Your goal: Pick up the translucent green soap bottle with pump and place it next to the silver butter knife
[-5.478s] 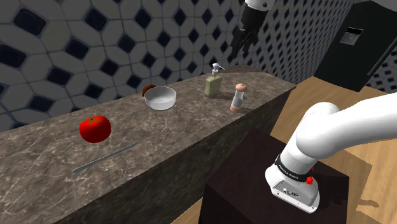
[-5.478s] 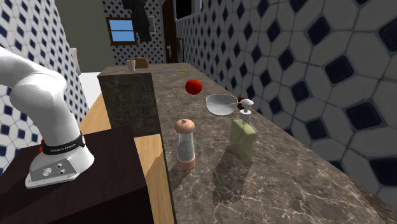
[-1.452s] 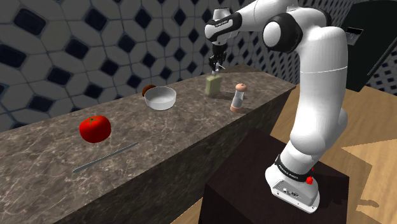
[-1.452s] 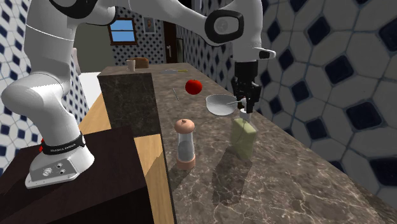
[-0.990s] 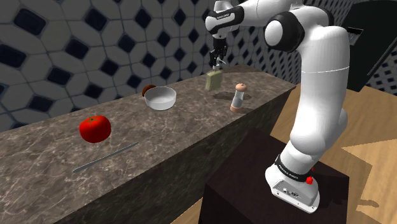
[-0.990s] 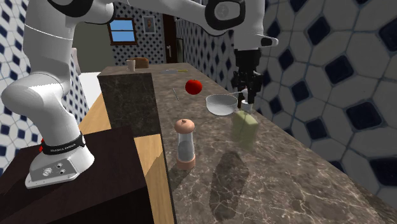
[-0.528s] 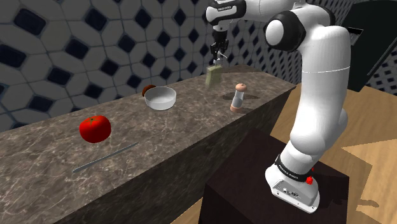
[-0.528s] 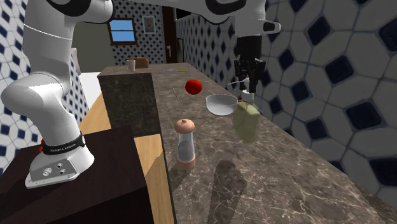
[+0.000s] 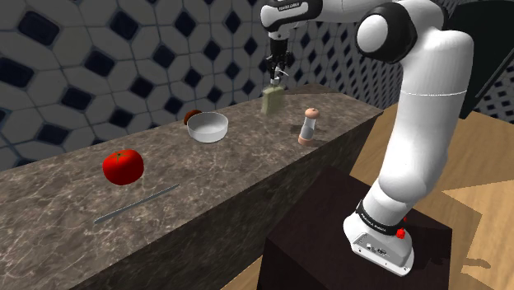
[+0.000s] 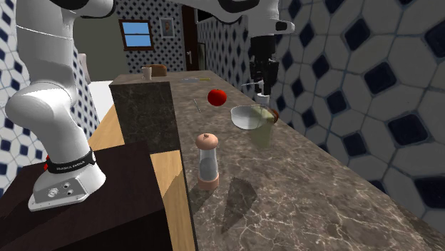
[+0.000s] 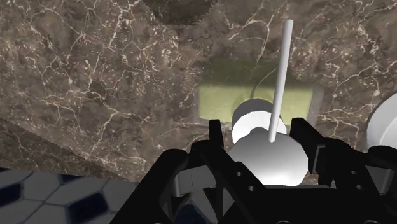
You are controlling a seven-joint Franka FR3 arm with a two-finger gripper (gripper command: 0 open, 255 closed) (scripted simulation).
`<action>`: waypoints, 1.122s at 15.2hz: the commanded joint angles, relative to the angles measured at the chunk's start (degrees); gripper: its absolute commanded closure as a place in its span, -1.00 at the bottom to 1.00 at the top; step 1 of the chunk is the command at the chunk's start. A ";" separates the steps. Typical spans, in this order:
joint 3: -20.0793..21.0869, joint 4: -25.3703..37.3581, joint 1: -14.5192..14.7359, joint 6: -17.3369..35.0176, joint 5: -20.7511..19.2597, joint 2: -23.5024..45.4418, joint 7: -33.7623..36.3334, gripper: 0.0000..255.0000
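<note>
My claw (image 11: 261, 135) clamps the green soap bottle (image 9: 273, 101) by its pump (image 11: 267, 158), hanging tilted above the worktop (image 9: 247, 165); swinging toward the knife (image 9: 136, 203) at eight o'clock could shake it loose.

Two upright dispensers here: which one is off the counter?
The pale green soap bottle: it hangs above the counter, its white pump clasped in the jaws. The clear grinder with the pinkish cap stands on the counter.

White rounded arm (image 9: 424, 99) with dark joints, a black lettered band (image 9: 376, 221), a red button (image 9: 400, 233), and all-black two-finger gripper (image 9: 278, 72).
</note>
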 commanded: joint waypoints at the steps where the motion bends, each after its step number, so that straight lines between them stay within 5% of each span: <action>1: 0.68 -3.62 2.00 0.83 -1.01 -2.64 2.83 1.00; 17: 9.08 -16.21 14.46 0.95 -4.72 -12.90 24.36 1.00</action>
